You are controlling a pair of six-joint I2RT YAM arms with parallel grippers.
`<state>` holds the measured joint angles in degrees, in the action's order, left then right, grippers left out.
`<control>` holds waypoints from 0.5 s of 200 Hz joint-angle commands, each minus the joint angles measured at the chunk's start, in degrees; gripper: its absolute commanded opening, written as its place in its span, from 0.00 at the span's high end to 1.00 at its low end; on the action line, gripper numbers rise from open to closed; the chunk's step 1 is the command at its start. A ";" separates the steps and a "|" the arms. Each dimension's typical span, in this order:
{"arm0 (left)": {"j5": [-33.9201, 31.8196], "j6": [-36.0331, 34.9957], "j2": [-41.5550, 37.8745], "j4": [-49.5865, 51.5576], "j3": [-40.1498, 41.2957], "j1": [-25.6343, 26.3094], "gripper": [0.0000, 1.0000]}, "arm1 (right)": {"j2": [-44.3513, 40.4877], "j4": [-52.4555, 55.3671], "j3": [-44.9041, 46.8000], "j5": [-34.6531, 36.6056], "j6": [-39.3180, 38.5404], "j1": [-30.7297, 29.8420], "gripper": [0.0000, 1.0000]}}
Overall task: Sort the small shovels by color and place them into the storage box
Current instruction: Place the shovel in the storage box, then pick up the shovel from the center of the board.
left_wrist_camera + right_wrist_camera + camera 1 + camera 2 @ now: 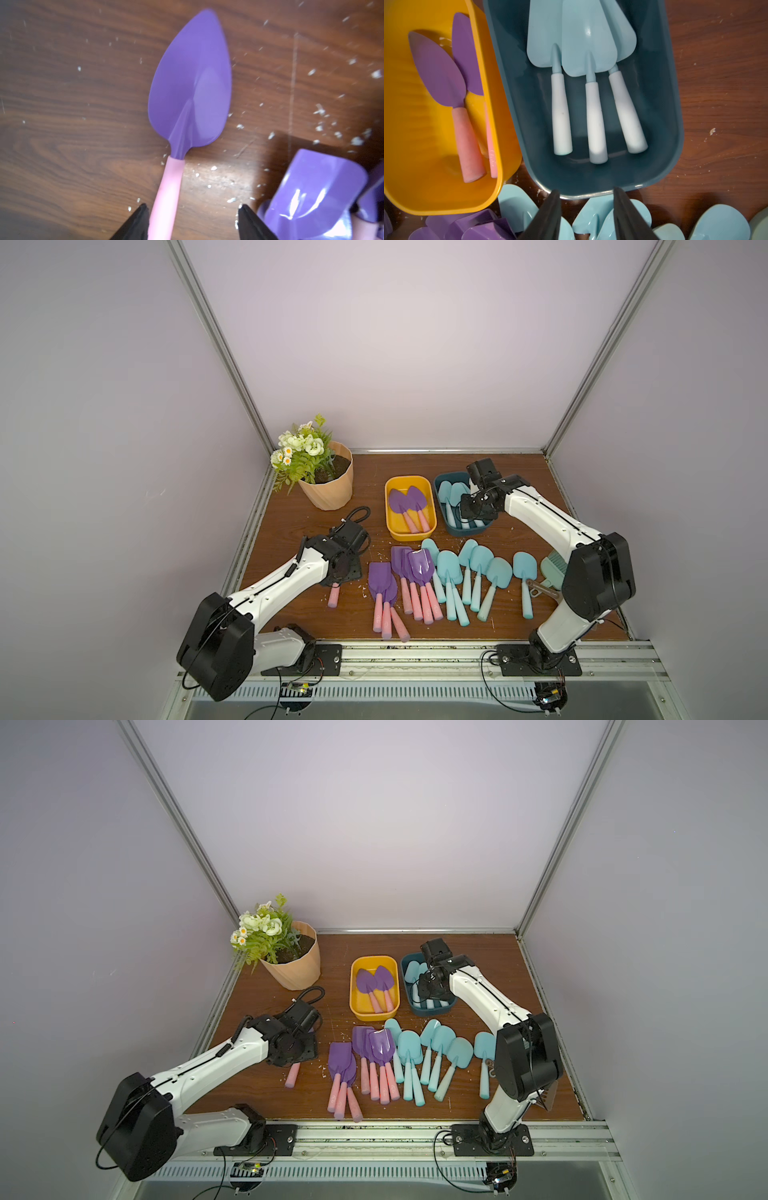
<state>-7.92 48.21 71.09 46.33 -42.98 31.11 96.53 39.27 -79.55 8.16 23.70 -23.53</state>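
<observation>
The left gripper (192, 208) hangs low over the left of the table. Its jaws are well apart and above the pink handle (166, 187) of the lone shovel (190, 83). Both fingers are still clear of the handle, so nothing is clamped. Only the left wrist view shows this shovel's blade whole: a pointed, leaf-shaped purple one, flat on the wood among white crumbs. In a top view the lone shovel (333, 596) shows just its handle end under the arm. Its long axis runs near to far, blade far.

To the right, the purple shovels (419, 568) lie bunched and overlapping, with square and rounded blades far and pink handles near. Beyond them the yellow box (409, 535) holds the purple pair (409, 502), pointed blades far.

Further right, the aqua shovels (478, 568) lie in a loose fan on the table, blades far.

The blue box (459, 532) sits beside the yellow one. In both top views the arm covers much of its contents. The right wrist view shows the aqua trio (593, 116): overlapping blades, with pale handles side by side pointing near.

The right gripper (586, 190) hovers over the blue box's near rim, jaws partly apart with nothing between them.
</observation>
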 commanded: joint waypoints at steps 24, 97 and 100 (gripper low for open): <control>2.64 2.34 -0.35 2.89 5.26 -0.69 0.30 | -3.35 0.16 -0.09 -2.07 1.52 0.06 0.54; 8.00 1.21 3.00 0.72 7.39 -0.61 0.43 | -5.40 0.97 0.10 -2.62 1.74 0.06 0.55; 8.09 1.19 3.17 0.56 7.42 -0.57 0.43 | -5.51 0.92 0.07 -2.67 1.75 0.06 0.55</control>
<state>-2.83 49.21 72.10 47.09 -36.45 31.05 93.43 39.24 -79.29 6.90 24.51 -23.53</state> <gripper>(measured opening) 0.592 0.449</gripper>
